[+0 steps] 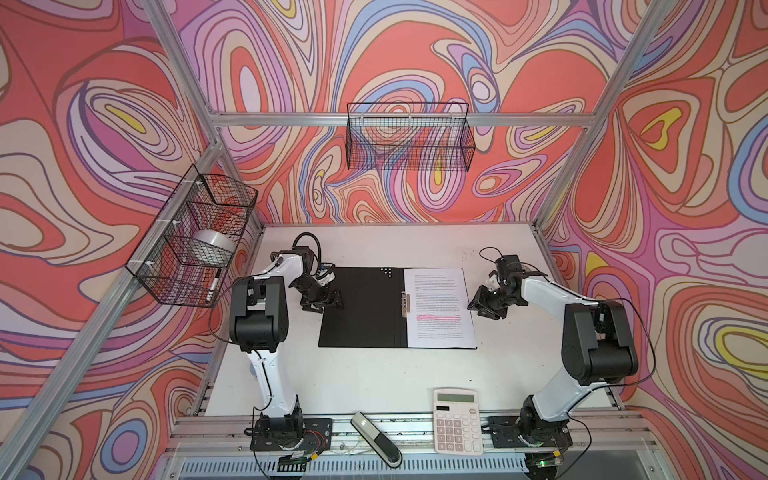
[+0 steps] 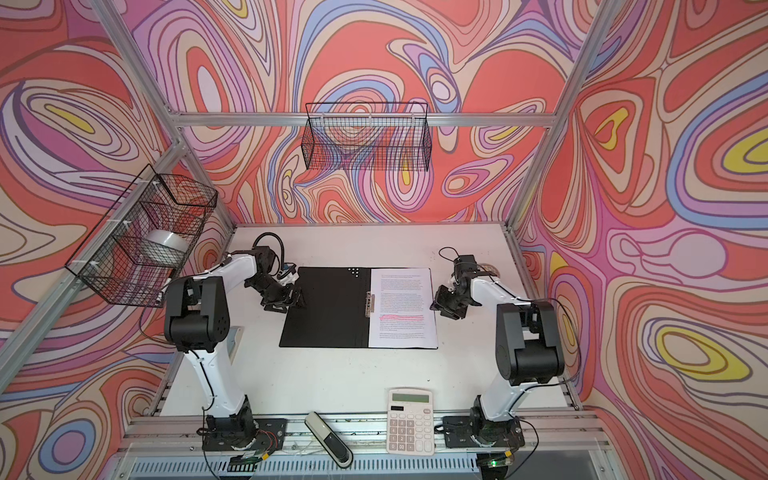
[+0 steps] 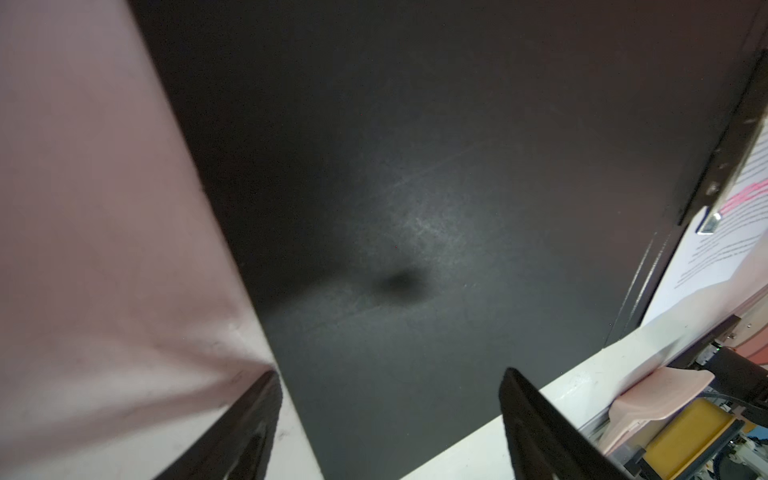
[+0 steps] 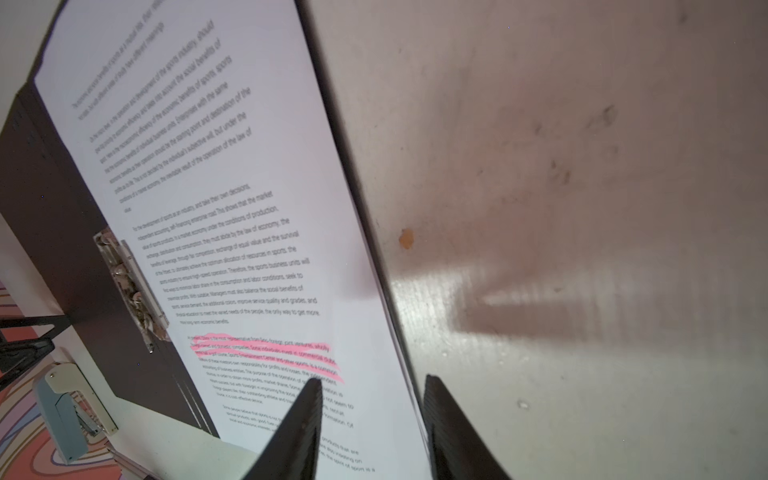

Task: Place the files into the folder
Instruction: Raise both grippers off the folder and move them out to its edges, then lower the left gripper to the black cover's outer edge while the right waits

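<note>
Lying spread open and flat in the middle of the white tabletop (image 1: 374, 374), a little nearer its far edge, the folder (image 1: 357, 307) turns its matte black inside upward. It is thin plastic, faintly scuffed. Its spine runs from the far edge toward the near edge, and a small shiny metal clip (image 1: 405, 303) sits on it about midway. The half toward the left edge is bare. On the half toward the right edge lie the files (image 1: 440, 307), smooth white rectangular sheets squared to the flap. Their long axis runs parallel to the spine, with the head of the text toward the far edge and a few lines streaked pink below the middle. Whether the clip grips the sheets cannot be told.

The left gripper (image 1: 326, 302) hangs over the folder's left border, its black wedge-shaped jaws spread wide with nothing between them. The right gripper (image 1: 478, 309) is at the right border of the files, jaws parted, one finger over the paper and one over bare tabletop. Whether they touch the sheet cannot be told.

A white calculator (image 1: 457, 422) lies at the near edge, right of the middle, and a grey-and-black stapler (image 1: 376, 440) lies on the rail beside it. Both are well apart from the folder. A black wire basket (image 1: 409, 137) hangs on the back wall, and a second basket (image 1: 191, 245) on the left wall holds a pale bowl.
</note>
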You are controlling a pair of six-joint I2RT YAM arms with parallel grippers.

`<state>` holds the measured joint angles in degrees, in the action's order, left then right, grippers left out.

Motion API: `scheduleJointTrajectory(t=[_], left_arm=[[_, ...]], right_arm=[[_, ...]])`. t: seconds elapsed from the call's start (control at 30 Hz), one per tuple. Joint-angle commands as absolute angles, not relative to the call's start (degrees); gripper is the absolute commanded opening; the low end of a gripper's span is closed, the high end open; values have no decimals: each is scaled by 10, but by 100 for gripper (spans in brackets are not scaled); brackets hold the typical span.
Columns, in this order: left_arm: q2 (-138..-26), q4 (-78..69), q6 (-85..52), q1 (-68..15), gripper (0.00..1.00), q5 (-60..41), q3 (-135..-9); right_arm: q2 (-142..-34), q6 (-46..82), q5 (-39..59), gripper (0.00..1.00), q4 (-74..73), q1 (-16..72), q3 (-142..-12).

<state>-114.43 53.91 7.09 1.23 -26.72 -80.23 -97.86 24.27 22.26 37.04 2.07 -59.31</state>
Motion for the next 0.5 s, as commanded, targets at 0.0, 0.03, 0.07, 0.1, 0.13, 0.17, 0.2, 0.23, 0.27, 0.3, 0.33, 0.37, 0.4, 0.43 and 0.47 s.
scheduleJointTrajectory(t=[0.0,0.03,0.07,0.1,0.13,0.17,0.2,0.23,0.27,0.3,0.33,0.37,0.4,0.43,0.47], left_arm=[[-1153,561,82,17,83,-288,-818],[-1156,561,82,17,83,-291,-820],[-1160,561,82,17,82,-294,-822],[-1165,562,83,17,82,-297,-824],[-1168,563,84,17,82,-300,-827],[-1172,564,85,17,81,-303,-829],[-1175,567,85,17,81,-305,-832],[-1175,567,85,17,80,-305,-834],[-1170,559,82,19,80,-304,-832],[-1165,550,79,20,80,-299,-830],[-1163,549,79,20,80,-291,-832],[-1161,551,80,21,81,-280,-836],[-1160,555,85,21,81,-275,-840],[-1157,555,88,23,81,-267,-841],[-1154,552,89,23,81,-262,-840]], right_arm=[[-996,222,229,43,355,13,-592],[-999,219,227,43,355,12,-593],[-1004,217,226,43,353,10,-594],[-1008,215,227,43,352,7,-594],[-1012,213,229,42,352,5,-595],[-1012,211,230,42,352,4,-596],[-1024,208,228,42,354,3,-598],[-1030,205,225,42,356,3,-601],[-1035,202,224,42,356,1,-603],[-1040,199,225,42,356,0,-605],[-1044,196,224,42,358,0,-609],[-1049,192,220,42,363,-1,-615],[-1052,189,218,42,367,-1,-619],[-1055,186,216,42,370,-2,-625],[-1058,183,214,42,372,-1,-629]])
